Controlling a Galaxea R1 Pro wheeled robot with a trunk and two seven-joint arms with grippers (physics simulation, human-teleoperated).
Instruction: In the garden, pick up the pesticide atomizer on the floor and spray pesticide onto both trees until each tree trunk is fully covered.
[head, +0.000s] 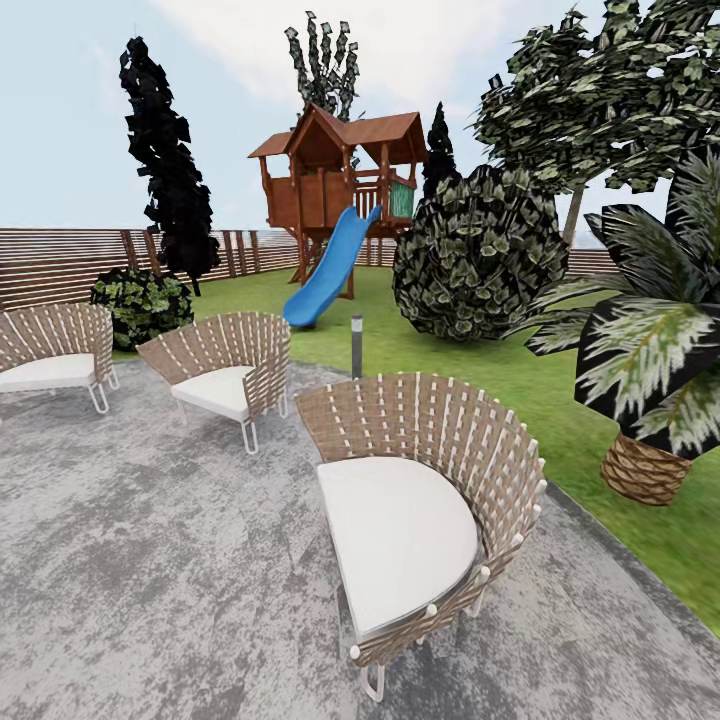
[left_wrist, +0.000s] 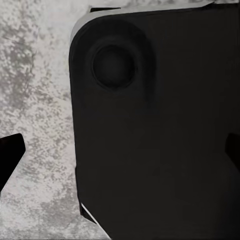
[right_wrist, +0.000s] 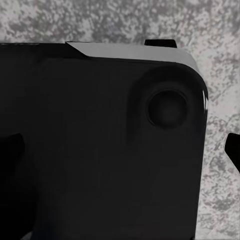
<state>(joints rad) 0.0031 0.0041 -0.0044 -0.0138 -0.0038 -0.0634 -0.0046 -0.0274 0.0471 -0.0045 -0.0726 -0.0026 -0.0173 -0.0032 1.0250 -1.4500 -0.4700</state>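
Note:
The garden's green lawn lies beyond the grey patio, ringed by a brown slat fence, with a wooden play tower and its blue slide. A tall tree with a leafy crown and a pale leaning trunk rises at the far right behind a round bush. The pesticide atomizer is out of view. In each wrist view, my left gripper and right gripper hang open and hold nothing, dark fingertips far apart at the frame's edges, over a black part of my own body.
Three wicker chairs stand on the grey patio: one close ahead, one mid-left, one far left. A potted palm stands at the right, a short bollard lamp at the lawn's edge. Black cypress-like trees line the fence.

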